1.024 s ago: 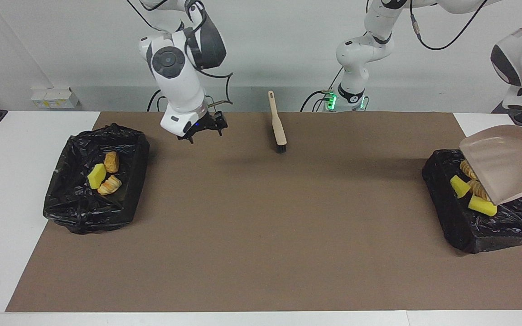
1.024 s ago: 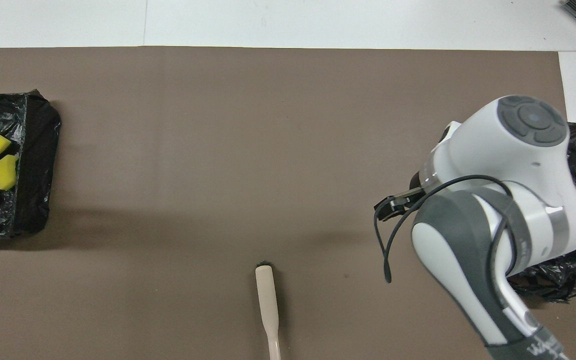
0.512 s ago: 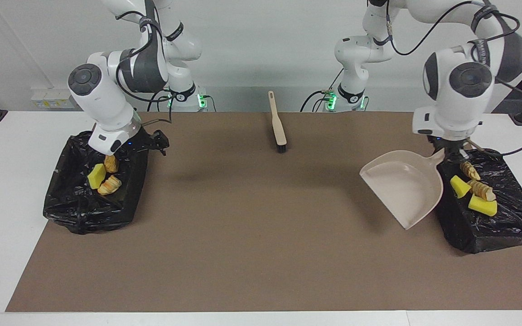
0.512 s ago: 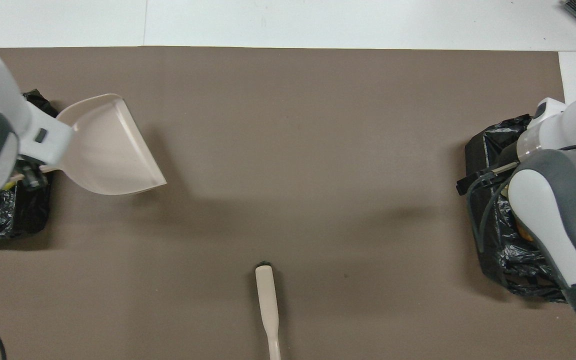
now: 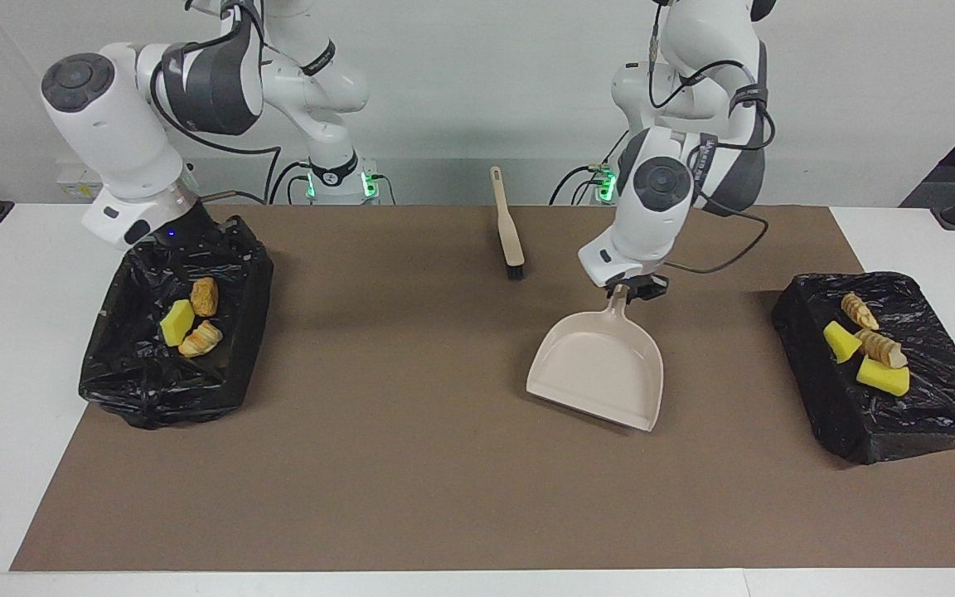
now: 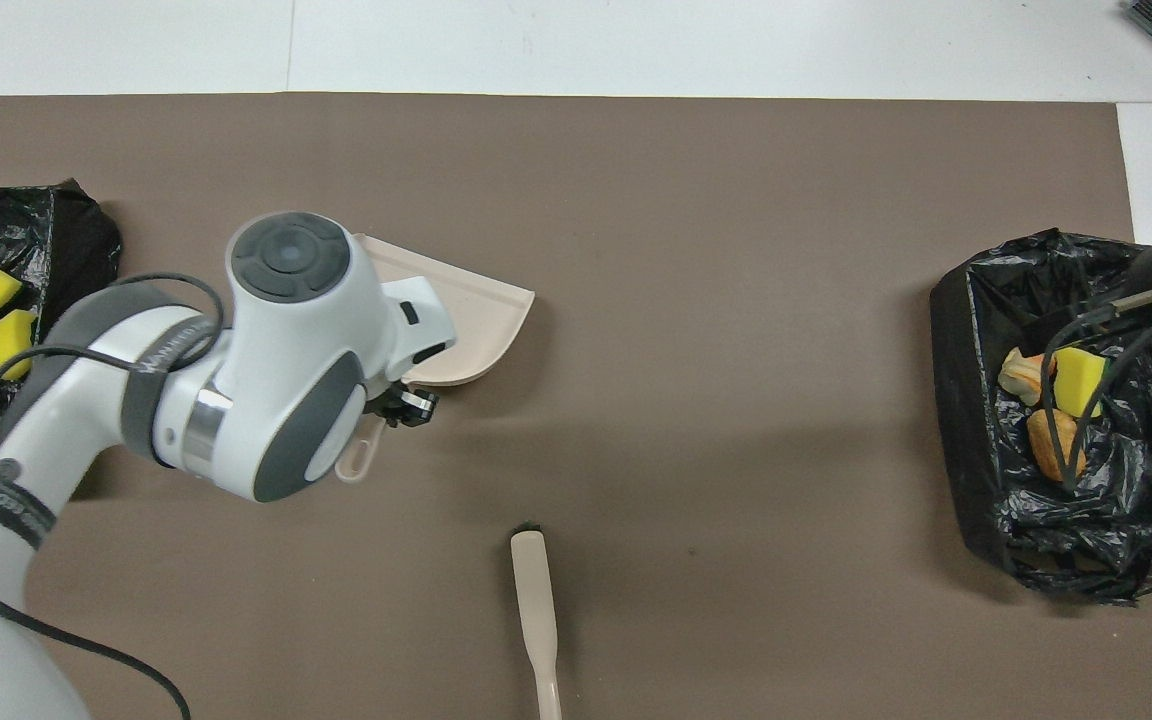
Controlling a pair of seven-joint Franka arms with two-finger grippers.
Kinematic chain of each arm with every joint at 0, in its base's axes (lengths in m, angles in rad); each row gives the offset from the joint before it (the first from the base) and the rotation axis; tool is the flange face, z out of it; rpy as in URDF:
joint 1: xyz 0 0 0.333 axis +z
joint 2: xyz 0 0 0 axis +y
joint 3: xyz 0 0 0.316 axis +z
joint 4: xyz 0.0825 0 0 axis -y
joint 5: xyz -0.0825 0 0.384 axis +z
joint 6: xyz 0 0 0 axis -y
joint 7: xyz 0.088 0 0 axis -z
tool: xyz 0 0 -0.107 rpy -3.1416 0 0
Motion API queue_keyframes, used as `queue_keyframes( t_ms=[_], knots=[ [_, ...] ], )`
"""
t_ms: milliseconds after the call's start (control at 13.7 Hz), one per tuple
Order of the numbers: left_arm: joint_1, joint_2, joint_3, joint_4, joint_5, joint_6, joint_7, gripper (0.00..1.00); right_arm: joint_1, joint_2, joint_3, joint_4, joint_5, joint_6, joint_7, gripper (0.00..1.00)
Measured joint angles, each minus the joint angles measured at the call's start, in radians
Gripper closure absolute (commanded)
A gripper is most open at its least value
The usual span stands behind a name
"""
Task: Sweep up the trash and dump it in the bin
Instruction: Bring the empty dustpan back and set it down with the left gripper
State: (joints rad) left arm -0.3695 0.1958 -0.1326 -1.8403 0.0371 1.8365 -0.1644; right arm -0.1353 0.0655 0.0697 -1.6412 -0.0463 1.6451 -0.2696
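Black liners wrap two bins. Lettering on the left arm's band is unreadable. Seven pieces of trash [image 5: 177, 322], yellow sponge wedges and golden-brown pastry bits: three in the bin [image 5: 146, 398] toward the right arm's end from the single brush [image 5: 509, 224], four in the bin [image 5: 884, 431] toward the left arm's end. The left gripper [image 5: 633, 290] clamps the beige dustpan [image 5: 602, 373] handle, farther out than the brush. The right gripper [image 5: 200, 236], spread and empty, is over the three-piece bin's rim.

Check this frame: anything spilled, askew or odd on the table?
Nothing spilled: all seven trash pieces lie in the two black-lined bins. The left gripper holds the empty dustpan by its handle; the brush lies untouched.
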Motion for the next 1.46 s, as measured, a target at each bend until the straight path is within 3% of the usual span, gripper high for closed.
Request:
queue_keyframes(
  t_ms=[293,585,659,732,878,1171,1463],
  knots=[
    [-0.144,0.040,0.000,-0.001,-0.044,0.115,-0.251,1.00,-0.001,-0.069,0.001,0.026,-0.003,-0.084,0.134,0.00],
    [-0.185,0.055,0.001,0.000,-0.130,0.180,-0.303,1.00,0.001,-0.084,-0.002,0.041,-0.003,-0.133,0.154,0.00],
    [-0.192,0.056,0.001,0.000,-0.135,0.185,-0.307,0.89,0.005,-0.086,-0.008,0.050,-0.002,-0.140,0.155,0.00],
    [-0.198,0.059,0.002,-0.001,-0.136,0.186,-0.311,0.64,0.020,-0.090,-0.023,0.055,-0.001,-0.143,0.155,0.00],
    [-0.204,0.063,0.002,-0.001,-0.137,0.187,-0.314,0.00,0.069,-0.096,-0.069,0.055,0.000,-0.144,0.166,0.00],
    [-0.195,0.062,0.019,0.001,-0.137,0.187,-0.315,0.00,0.089,-0.097,-0.081,0.055,0.018,-0.144,0.202,0.00],
    [-0.061,-0.006,0.037,0.004,-0.136,0.124,-0.158,0.00,0.097,-0.097,-0.079,0.055,0.042,-0.144,0.202,0.00]
  ],
)
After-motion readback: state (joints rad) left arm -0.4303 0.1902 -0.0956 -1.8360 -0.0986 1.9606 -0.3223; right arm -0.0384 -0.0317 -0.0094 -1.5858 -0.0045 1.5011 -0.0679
